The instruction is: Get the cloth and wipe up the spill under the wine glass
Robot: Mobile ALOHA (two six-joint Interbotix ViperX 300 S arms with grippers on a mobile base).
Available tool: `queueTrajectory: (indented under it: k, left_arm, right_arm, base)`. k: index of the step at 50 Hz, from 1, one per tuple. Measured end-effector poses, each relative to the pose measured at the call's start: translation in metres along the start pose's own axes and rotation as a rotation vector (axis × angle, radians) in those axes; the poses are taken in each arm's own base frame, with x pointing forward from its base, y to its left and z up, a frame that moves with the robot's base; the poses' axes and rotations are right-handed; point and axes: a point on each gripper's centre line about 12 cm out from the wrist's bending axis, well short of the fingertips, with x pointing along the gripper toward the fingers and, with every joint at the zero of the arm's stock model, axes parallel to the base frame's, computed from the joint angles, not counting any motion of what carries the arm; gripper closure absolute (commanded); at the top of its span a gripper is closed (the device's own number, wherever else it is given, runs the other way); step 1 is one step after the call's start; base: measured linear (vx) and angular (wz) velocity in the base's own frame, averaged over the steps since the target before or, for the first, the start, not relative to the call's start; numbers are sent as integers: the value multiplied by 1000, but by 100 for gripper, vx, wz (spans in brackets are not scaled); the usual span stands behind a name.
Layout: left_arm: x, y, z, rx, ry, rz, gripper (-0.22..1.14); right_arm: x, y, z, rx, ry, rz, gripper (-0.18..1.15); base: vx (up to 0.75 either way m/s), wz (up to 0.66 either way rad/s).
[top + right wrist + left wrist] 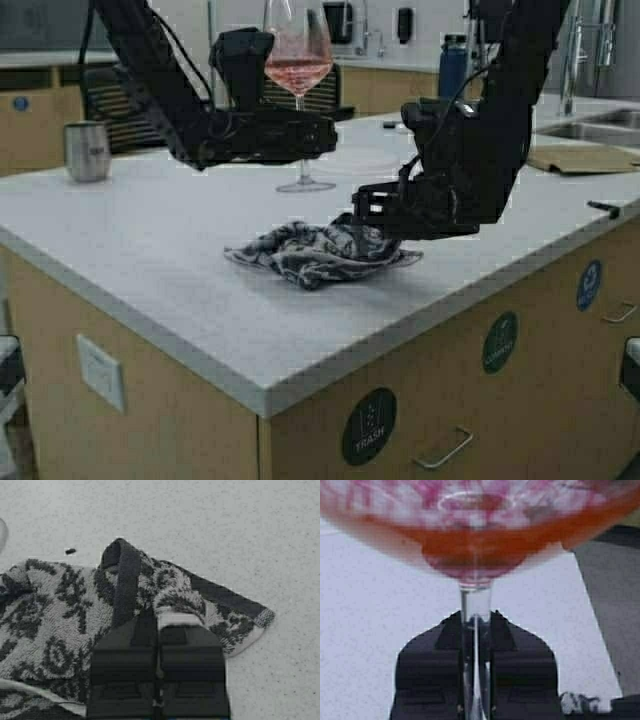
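Cloth (318,253) is a limp, crumpled heap, dark floral print on pale ground, darker hemmed edge folded up in the right wrist view (75,610); it lies on the grey countertop (150,260) near the front edge, in front of the glass foot, long axis running roughly left-right. Wine glass (299,70) is clear, stemmed, upright, pinkish-red liquid low in the bowl; round foot looks to be on or just over the counter, cannot tell which. Left gripper (325,133) reaches in level from the left, jaws closed narrow around the stem (475,630) just under the bowl. Right gripper (357,208) comes down from the right, arm bent, fingers pinched together on a fold at the cloth's right end (159,630). Steel tumbler (87,151) far left on the counter; brown paper sheet (580,158) far right by the sink.
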Motion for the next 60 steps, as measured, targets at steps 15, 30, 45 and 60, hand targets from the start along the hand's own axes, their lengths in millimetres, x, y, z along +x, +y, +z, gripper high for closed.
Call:
queueTrajectory:
  k: [15,30,45,60]
  left_arm:
    - [18,7,-45,24,-58,-35,74]
    - [25,13,-90,89,-51,-40,74]
    - [26,13,-98,123,-58,-43,74]
    - [27,-5,-61,146,-90,-72,72]
  right_arm:
    - [-3,0,-3,-2,8,-1,91]
    - [-4,0,-2,-4,-14,4,91]
    - [-5,-2,1,6,-40,-7,91]
    - [-33,-63,40,140,-197,-240,91]
  base:
    - [0,0]
    - [0,0]
    - [0,0]
    - [0,0]
